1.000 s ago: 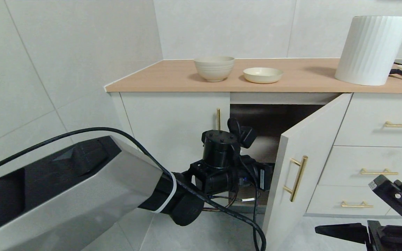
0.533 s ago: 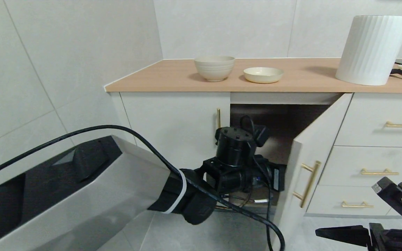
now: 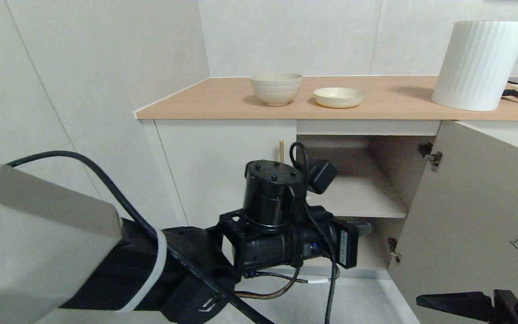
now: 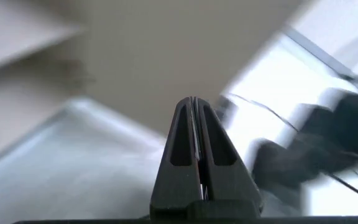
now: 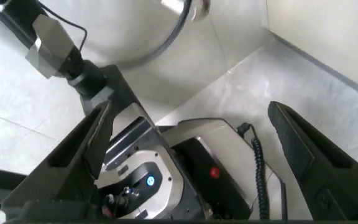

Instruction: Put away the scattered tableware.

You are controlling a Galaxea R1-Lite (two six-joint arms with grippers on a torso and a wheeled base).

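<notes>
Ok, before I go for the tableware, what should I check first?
1. Cabinet door open wide: ok.
2. Upper shelf reachable through the opening: ok.
3. Both bowl and dish upright on the counter, apart from each other: ok.
4. The left gripper open for a grasp: not ok, it is shut.
5. The right gripper open and free: ok.
6. Lower part of the cabinet free: cannot tell, the left arm hides it.
</notes>
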